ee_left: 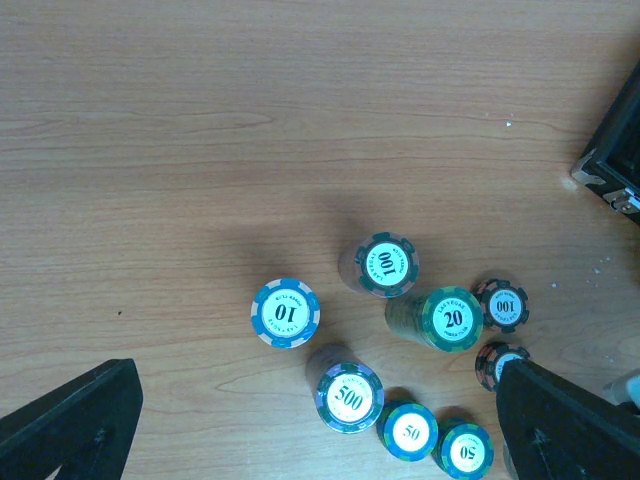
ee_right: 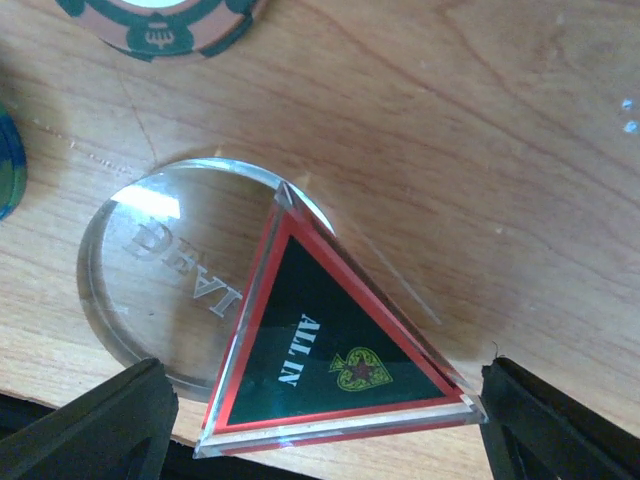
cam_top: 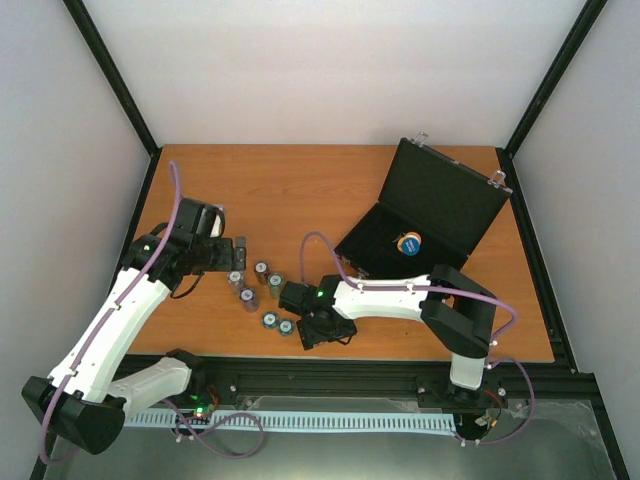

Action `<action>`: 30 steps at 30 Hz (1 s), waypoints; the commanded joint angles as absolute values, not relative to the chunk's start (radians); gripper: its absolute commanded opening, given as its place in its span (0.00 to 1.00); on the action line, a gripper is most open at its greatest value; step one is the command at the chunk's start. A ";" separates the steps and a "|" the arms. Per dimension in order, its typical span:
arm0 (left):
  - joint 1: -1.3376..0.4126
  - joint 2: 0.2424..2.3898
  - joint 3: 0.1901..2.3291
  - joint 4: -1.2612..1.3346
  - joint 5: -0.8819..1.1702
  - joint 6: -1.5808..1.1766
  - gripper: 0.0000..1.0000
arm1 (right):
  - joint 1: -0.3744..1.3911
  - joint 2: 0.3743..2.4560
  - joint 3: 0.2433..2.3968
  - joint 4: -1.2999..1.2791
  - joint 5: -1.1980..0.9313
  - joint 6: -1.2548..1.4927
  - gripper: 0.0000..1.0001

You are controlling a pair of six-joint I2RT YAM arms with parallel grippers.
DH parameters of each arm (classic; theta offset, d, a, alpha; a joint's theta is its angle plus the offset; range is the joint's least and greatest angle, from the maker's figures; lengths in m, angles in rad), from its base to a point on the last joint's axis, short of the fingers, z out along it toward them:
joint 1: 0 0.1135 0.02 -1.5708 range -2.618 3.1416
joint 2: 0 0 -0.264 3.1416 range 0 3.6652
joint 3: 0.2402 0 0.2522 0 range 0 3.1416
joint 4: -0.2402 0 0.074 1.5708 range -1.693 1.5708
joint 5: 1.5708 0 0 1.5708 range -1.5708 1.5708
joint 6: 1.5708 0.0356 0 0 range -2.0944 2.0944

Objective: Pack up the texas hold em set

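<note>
Jaws spread, the right gripper (ee_right: 320, 425) straddles the ALL IN token (ee_right: 330, 350) partly covering a clear dealer disc (ee_right: 150, 270); the left gripper (ee_left: 320, 425) gapes over chip stacks (ee_left: 385, 265).

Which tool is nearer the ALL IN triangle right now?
Right. The right tool brackets the ALL IN triangle; the left tool hangs over the chip stacks beside it.
</note>
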State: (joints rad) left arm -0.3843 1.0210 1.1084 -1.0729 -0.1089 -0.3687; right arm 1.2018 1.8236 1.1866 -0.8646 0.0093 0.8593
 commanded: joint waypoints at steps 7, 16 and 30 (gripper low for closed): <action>-0.388 1.007 1.121 -1.080 -0.115 -0.349 1.00 | 1.211 1.865 1.220 -0.885 0.048 0.868 0.77; -0.388 1.003 1.121 -1.078 -0.122 -0.352 1.00 | 1.210 1.836 1.228 -0.937 0.086 0.873 0.70; -0.387 0.989 1.121 -1.083 -0.131 -0.362 1.00 | 1.064 1.704 1.231 -1.023 0.194 0.809 0.71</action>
State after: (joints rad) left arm -0.3843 1.0065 1.1084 -1.0729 -0.1204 -0.3668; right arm 1.1263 1.7718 1.2152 -0.9840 0.1242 0.8413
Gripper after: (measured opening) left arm 0.998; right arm 0.708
